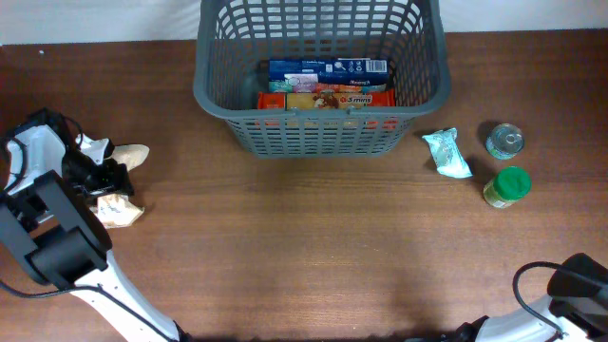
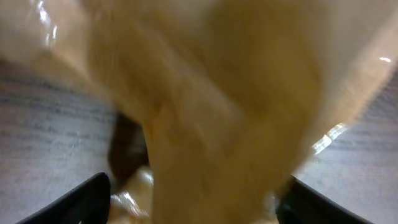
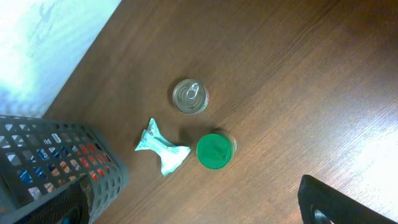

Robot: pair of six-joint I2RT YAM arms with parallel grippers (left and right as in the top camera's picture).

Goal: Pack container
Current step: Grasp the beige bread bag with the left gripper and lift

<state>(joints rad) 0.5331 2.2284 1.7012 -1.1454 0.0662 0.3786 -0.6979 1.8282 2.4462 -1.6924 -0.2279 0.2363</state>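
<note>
Overhead, I see the bare brown wooden table (image 1: 313, 247) under a white backdrop (image 1: 95, 19). The large dark grey plastic lattice basket (image 1: 323, 138) sits well right of my left gripper (image 1: 106, 179).

Left wrist: a blurred tan packet (image 2: 205, 93) fills the view, and I cannot tell the grip.

Right wrist: my right gripper (image 3: 193, 211) is spread apart, with the basket on its left.

Dark grey lattice container (image 1: 321, 138), green-lidded jar (image 1: 506, 186), brown woodgrain table (image 1: 313, 247).

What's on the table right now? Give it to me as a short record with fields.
container: dark grey basket, far centre of the table
inside it: blue box, orange box
right of it: pale green packet, tin can, green-lidded jar
left gripper: at a tan packet, grip unclear
right gripper: open, holding nothing
</note>
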